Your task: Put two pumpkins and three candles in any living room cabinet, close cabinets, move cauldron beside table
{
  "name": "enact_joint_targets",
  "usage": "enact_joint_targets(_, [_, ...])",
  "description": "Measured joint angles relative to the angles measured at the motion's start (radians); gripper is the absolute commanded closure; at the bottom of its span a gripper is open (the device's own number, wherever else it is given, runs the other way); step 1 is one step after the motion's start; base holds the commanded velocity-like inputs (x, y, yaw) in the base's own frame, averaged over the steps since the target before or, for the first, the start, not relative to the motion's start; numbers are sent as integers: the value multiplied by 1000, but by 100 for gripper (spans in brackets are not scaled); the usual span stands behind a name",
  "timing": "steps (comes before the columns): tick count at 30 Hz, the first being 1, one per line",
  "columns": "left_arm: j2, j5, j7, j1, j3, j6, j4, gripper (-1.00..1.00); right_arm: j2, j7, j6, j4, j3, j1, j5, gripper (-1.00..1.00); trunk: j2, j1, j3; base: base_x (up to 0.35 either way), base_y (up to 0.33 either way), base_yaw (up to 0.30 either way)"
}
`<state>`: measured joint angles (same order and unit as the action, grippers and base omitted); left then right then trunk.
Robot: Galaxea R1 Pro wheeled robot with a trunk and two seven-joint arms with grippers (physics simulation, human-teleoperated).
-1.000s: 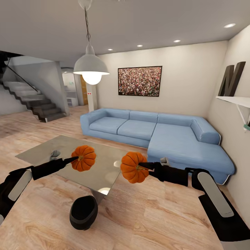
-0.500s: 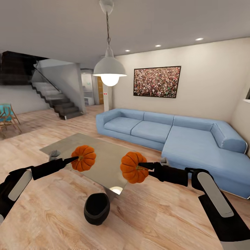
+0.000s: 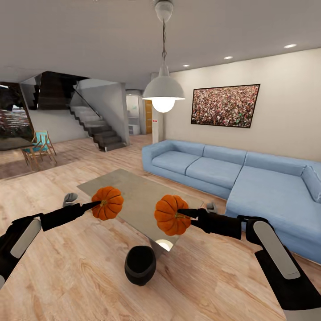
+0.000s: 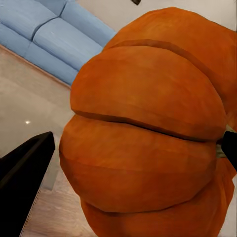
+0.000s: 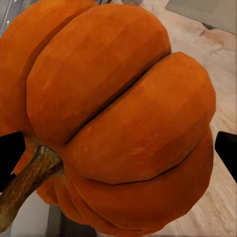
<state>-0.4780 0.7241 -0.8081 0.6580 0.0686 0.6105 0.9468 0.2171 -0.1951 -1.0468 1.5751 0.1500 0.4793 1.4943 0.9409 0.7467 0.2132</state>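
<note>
Head view: each arm's jaws grip a pumpkin, left pumpkin, right pumpkin, stems facing back.

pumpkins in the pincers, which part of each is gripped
Left pincer holds one pumpkin and right pincer the other pumpkin, each clamped at its stem end.

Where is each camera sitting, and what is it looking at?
Head view: on the robot's head, looking forward and down over both arms at the glass table, blue sofa and cauldron; left claw and right claw each carry a pumpkin.
Left wrist view: by the left claw, facing the left pumpkin; dark fingers show.
Right wrist view: by the right claw, facing the right pumpkin; dark fingers show.
Shared: each wrist pumpkin appears in the head view too.
</note>
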Motion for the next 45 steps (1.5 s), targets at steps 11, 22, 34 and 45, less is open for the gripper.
enact_joint_targets(11, [0, 0, 0, 0, 0, 0, 0, 100, 0, 0, 0, 0, 1, 0, 0, 100, -77, -42, -35, 0, 0, 287])
enact_joint_targets(22, [0, 0, -1, 0, 0, 0, -1, 100, 0, 0, 0, 2, 3, 0, 0, 100, -154, -84, -69, 0, 0, 288])
enact_joint_targets(34, [0, 0, -2, 0, 0, 0, -2, 100, 0, -1, 0, 2, 3, 0, -2, 100, -238, -130, -107, 0, 0, 288])
enact_joint_targets(45, [0, 1, -2, 0, 0, 0, -3, 100, 0, -2, 0, 2, 3, 0, -1, 100, -316, -173, -141, 0, 0, 288])
